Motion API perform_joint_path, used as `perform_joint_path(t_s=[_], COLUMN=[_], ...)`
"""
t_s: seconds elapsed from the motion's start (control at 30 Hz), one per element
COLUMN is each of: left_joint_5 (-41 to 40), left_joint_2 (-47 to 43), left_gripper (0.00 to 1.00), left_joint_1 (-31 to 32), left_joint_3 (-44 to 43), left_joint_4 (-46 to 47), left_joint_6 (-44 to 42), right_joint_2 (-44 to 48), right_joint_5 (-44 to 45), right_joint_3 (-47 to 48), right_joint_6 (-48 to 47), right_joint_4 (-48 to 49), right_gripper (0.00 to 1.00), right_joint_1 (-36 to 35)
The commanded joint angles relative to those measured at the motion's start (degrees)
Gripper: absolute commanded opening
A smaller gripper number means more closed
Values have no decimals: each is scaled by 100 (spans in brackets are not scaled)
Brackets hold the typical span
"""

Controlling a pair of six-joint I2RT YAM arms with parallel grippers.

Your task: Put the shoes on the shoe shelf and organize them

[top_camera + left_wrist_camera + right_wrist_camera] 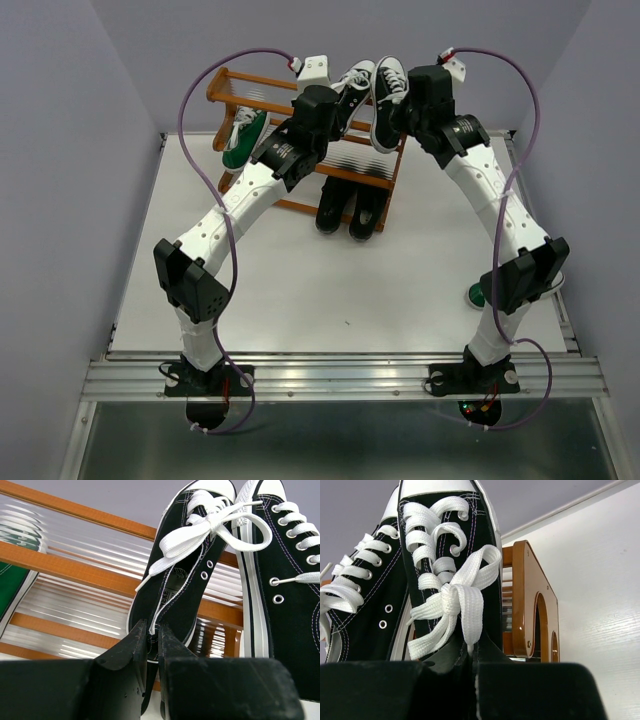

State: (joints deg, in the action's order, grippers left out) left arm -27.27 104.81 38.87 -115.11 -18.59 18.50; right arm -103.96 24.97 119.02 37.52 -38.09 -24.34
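Shoe shelf [70, 566] contents: its upper tier carries two black sneakers with white laces side by side at the shelf's right end. The all-black pair [345, 208] sits below them on the lower tier, poking out past the shelf's front. One green sneaker [243, 138] rests at the shelf's left end, though the top view is too cluttered to say on which tier. A second green sneaker [476, 295] lies on the surface [300, 290] well off the shelf's right front, mostly hidden by the right arm.

Both black sneakers run front to back across the shelf, white toe caps toward its rear and heels toward its front. The left fingers [137, 640] are clamped on the heel rim of the left black sneaker [187, 600]. The right fingers [445, 680] are pressed fully together at the lace bow of the right black sneaker [447, 595], possibly nipping a lace end.
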Motion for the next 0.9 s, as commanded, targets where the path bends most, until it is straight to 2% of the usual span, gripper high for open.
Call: perform_joint_path(t_s=[0.0,0.47,0.87], left_joint_5=[-525,-648,-359], left_joint_2=[-585,-594,-664], left_gripper=[0,0,0], left_joint_1=[-117,-126,-126], left_joint_3=[-21,6,111], left_joint_4=[532,549,567], left_joint_6=[31,145,241], right_joint_2=[157,930,588], right_joint_5=[306,966,544], right_joint_3=[-134,-819,-600], right_joint_6=[80,397,361], right_joint_4=[179,811,891], right_gripper=[1,1,1], right_joint_1=[43,43,43])
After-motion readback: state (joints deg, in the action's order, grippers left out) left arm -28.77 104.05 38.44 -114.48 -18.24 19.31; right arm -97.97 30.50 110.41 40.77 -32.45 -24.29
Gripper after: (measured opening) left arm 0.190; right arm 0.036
